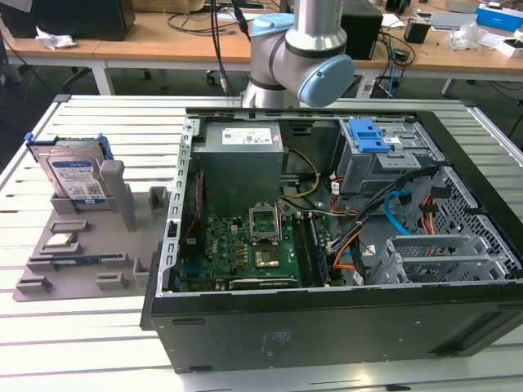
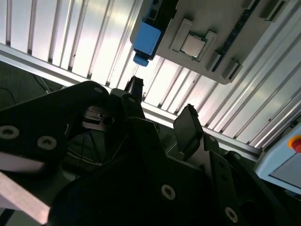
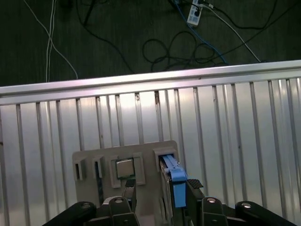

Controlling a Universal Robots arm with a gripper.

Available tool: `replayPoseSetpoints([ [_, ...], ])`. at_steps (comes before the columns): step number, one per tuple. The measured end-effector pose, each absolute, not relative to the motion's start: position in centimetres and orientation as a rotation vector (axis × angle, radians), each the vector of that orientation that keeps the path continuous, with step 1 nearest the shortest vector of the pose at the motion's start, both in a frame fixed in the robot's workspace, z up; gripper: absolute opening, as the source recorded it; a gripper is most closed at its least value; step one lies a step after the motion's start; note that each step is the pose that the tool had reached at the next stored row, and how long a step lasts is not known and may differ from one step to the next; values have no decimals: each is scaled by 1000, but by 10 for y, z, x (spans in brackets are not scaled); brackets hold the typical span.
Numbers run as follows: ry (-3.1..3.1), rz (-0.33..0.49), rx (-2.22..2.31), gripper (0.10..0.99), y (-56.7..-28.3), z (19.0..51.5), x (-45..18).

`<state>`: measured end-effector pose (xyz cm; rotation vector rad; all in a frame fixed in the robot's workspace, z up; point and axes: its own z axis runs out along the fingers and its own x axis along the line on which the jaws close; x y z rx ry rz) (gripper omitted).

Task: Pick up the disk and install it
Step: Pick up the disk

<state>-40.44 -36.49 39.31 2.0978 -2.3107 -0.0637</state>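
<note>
The disk (image 1: 75, 175) stands on edge in a slot of the gray fixture (image 1: 122, 269) at the exterior view's left, label facing outward, well apart from the open computer case (image 1: 327, 327), so it is not yet installed. In the first wrist view its blue bracket (image 3: 173, 181) runs crosswise to the line between the fingers (image 3: 194, 184), presenting the thin side to their gap. The gripper (image 3: 161, 188) is spread wide and holds nothing. The bracket shows between the fingertips, off-centre toward one of them, and looks untouched. The processor chip (image 3: 124, 168) sits just beside the disk.
</note>
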Motion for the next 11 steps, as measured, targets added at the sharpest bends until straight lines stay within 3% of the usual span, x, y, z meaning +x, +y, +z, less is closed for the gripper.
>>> replayPoseSetpoints([
  [11, -2298, -33, 2086, 541, -356, 389, -386],
])
